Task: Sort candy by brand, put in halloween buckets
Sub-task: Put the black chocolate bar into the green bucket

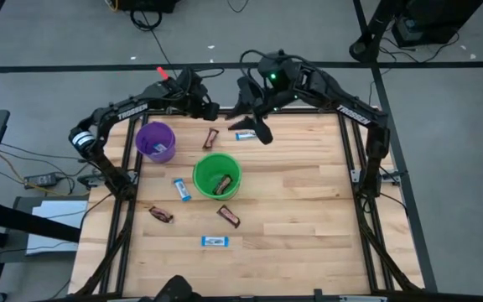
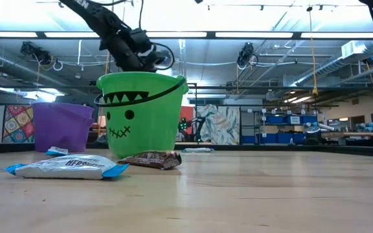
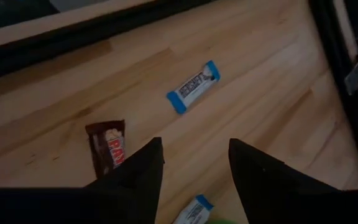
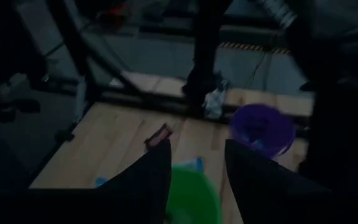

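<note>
The green bucket (image 1: 216, 176) stands upright mid-table with a brown candy (image 1: 222, 184) inside. The purple bucket (image 1: 155, 141) stands to its left and holds a blue candy (image 1: 163, 149). Loose on the wood lie brown bars (image 1: 211, 137), (image 1: 161, 215), (image 1: 228, 216) and blue bars (image 1: 243, 135), (image 1: 180, 190), (image 1: 215, 242). My left gripper (image 1: 206, 111) hangs open near the far edge, just beyond the brown bar (image 3: 107, 152). My right gripper (image 1: 258, 130) is open above the far blue bar.
Dark frame rails (image 1: 355, 159) border the table's left, right and far sides. The two grippers are close together near the far edge. Bare wood (image 1: 309, 218) fills the table's right half. In the low view a blue bar (image 2: 67, 168) and a brown bar (image 2: 151, 160) lie before the green bucket (image 2: 141, 113).
</note>
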Controlling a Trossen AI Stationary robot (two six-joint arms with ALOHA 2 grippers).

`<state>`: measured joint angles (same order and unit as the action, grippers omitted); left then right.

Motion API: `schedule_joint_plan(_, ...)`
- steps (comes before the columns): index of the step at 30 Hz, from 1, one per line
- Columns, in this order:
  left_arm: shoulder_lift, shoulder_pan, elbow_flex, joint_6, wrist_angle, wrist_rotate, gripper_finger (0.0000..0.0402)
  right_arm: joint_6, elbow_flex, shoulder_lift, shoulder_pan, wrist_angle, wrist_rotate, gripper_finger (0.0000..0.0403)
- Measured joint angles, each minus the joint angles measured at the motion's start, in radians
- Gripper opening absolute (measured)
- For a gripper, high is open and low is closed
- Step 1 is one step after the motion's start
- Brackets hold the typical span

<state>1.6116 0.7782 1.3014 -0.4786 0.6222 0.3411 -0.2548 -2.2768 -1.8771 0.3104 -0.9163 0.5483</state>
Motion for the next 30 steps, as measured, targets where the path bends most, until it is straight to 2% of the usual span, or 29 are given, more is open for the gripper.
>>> schedule_joint_plan(8, -0.007, -0.001, 0.0, -0.114, 0.014, 0.045, 0.0242, -0.072, 0.001, 0.0, -0.012, -0.141, -0.009, 0.0162)
schedule_joint_plan(15, 0.037, 0.001, 0.0, -0.106, 0.064, -0.038, 0.0284, -0.106, 0.001, 0.009, -0.015, -0.12, -0.007, 0.0162)
schedule_joint_plan(23, 0.153, -0.003, 0.0, -0.211, 0.089, -0.064, 0.0289, -0.105, 0.001, 0.024, -0.028, -0.113, -0.006, 0.0162)
schedule_joint_plan(30, 0.223, -0.022, 0.0, -0.236, 0.112, -0.154, 0.0289, -0.104, 0.001, 0.03, -0.052, -0.118, -0.009, 0.0162)
